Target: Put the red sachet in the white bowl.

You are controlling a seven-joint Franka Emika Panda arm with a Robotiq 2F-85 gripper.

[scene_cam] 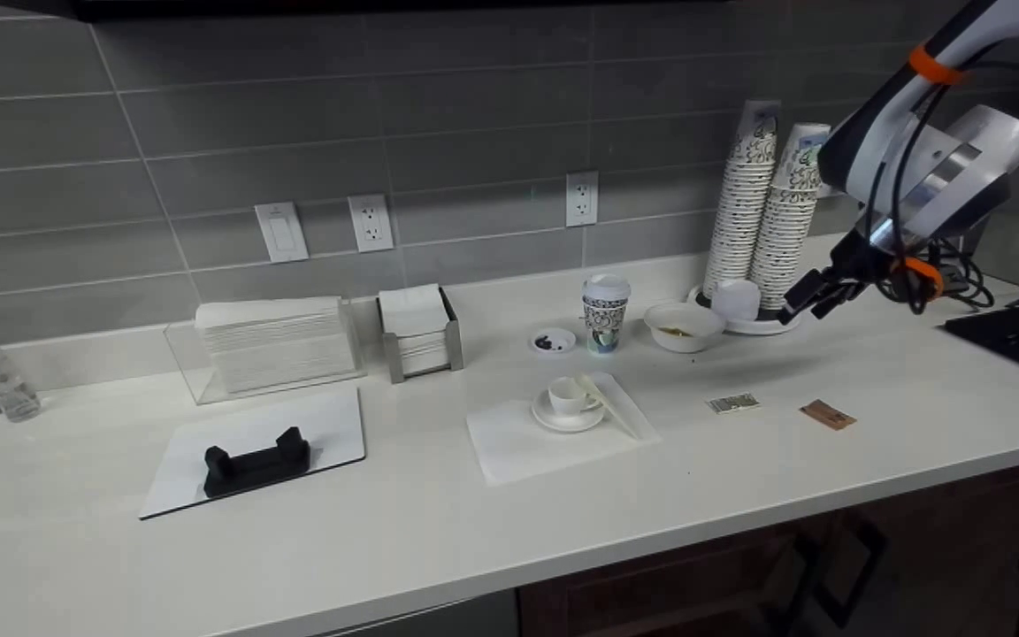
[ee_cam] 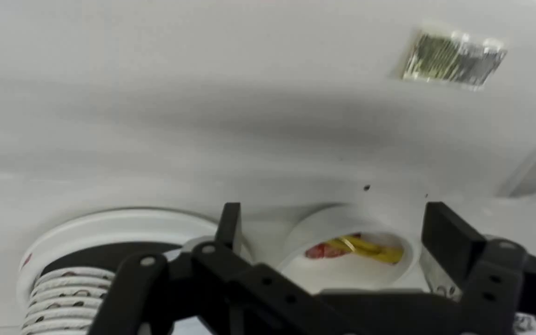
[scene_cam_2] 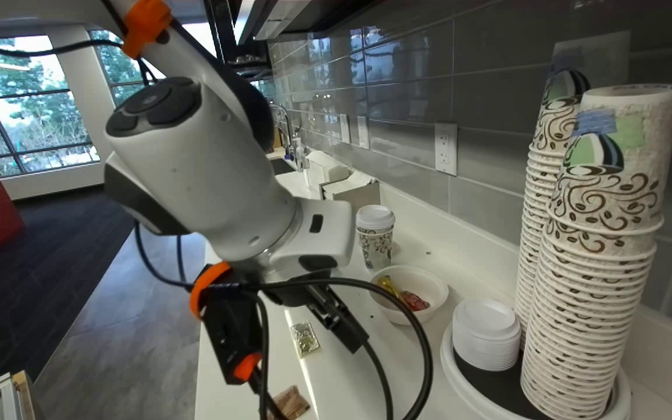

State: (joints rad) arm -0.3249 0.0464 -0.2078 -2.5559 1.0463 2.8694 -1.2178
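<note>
Grey tiles (scene_cam: 474, 106) rise behind the bench (scene_cam: 386, 531); near its back edge, the red sachet (scene_cam_2: 416, 301) lies already in the white bowl (scene_cam_2: 428, 282), below your claw (ee_cam: 335, 221) and wallward. The jaws stand apart, without load; you could probably simply retreat.

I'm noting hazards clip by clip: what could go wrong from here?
The tall cup stacks appear close to the open hand; a sideways swing might topple them. The cable loop hanging by it could snag. Dipping might tip the white bowl, where what looks like the red sachet already lies.
</note>
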